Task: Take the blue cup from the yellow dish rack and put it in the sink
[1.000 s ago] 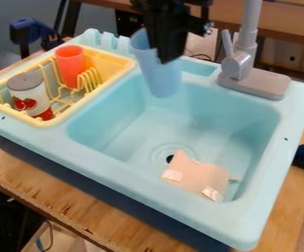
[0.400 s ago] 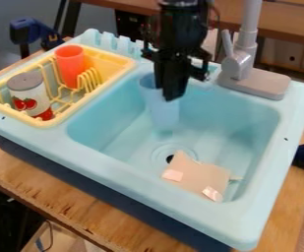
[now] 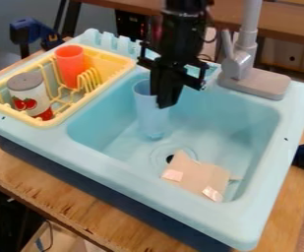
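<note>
Cup (image 3: 145,112) stands in the light-blue toy sink (image 3: 124,172), mouth up, long axis near vertical, top leaning slightly toward the rack side. Black gripper (image 3: 165,104) is at its rim; can't tell if it's pinching or clear. Sink's on a wooden table (image 3: 52,199); wooden bench (image 3: 279,19) and grey wall (image 3: 102,22) behind. Yellow rack (image 3: 62,119) beside basin.

My view was softly blurred; diffuse light brightened the pale turquoise plastic sink basin (image 3: 200,118), with dim shadow underneath.
</note>
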Tool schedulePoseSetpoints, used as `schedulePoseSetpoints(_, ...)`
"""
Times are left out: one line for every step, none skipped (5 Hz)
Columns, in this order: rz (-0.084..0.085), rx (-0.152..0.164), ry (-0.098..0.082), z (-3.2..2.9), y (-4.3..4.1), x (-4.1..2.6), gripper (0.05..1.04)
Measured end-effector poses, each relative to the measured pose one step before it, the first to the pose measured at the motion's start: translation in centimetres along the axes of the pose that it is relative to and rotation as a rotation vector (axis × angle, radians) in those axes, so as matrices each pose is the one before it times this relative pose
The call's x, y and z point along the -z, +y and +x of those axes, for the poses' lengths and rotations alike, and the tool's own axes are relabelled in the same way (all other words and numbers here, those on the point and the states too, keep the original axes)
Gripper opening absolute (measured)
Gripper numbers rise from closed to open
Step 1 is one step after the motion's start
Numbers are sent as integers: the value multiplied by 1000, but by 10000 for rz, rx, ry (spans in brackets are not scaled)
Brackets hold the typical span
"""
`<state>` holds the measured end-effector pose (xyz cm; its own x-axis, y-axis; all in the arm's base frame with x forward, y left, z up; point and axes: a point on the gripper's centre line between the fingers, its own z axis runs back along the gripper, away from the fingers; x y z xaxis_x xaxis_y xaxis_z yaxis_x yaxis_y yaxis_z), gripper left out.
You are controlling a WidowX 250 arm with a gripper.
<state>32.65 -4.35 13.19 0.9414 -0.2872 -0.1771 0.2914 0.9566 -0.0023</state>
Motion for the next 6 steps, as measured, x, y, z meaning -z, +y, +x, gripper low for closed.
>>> schedulePoseSetpoints(-9, 34, -245, 272, 683, 167, 82)
schedulePoseSetpoints(58, 114, -393, -74, 338, 389, 82)
schedulePoseSetpoints(7, 313, -406, -247, -123, 24, 115)
schedulePoseSetpoints(-141, -27, 267, -353, -156, 182, 311)
schedulePoseSetpoints(-222, -330, 156, -157, -277, -727, 597)
schedulePoseSetpoints(35, -420, -308, 500, 807, -1993, 890)
